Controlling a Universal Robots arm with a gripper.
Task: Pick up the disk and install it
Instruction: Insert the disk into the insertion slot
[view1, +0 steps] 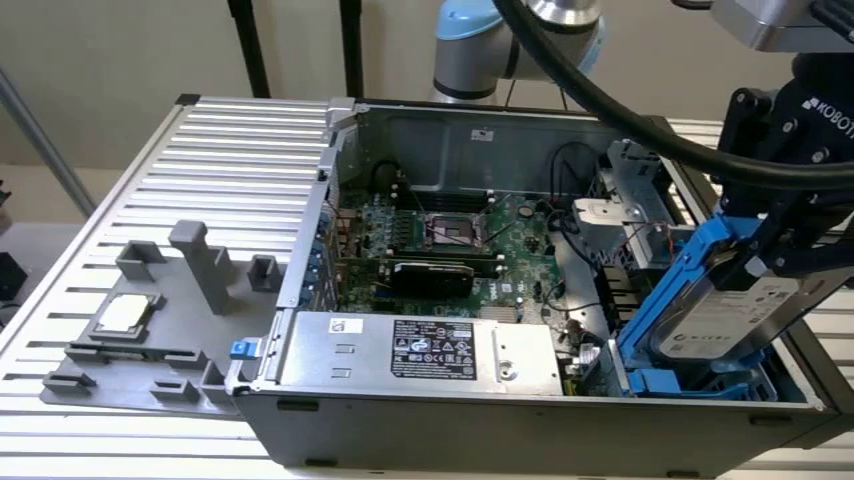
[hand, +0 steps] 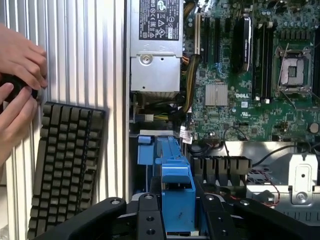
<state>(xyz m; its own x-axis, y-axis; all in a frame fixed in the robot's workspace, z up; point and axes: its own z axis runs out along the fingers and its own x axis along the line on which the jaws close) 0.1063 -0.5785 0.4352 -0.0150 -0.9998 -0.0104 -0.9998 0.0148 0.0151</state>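
Closest to the wrist camera, the gripper (hand: 178, 216) pinched the disk (hand: 177, 192) by its blue carrier, one black finger pressed on each side. Past it, that view gave us a keyboard (hand: 65, 165) lying on the slatted table (hand: 112, 60) beside the computer case, and a person's hands (hand: 17, 85) closed around something dark that we could not make out.

The exterior view added the pose. The disk (view1: 727, 318) hung tilted at four o'clock of the case (view1: 534, 425), white label facing out and upper end hidden behind the gripper. Its lower end sat by the blue bay parts (view1: 661, 380); whether they touched we could not tell. Nearer the centre lay the silver power supply (view1: 427, 350), then the motherboard (view1: 521, 235). At nine o'clock, outside the case, a grey fixture (view1: 147, 340) carried a small square chip (view1: 120, 315). At one o'clock a black cable (view1: 601, 100) crossed the far corner.
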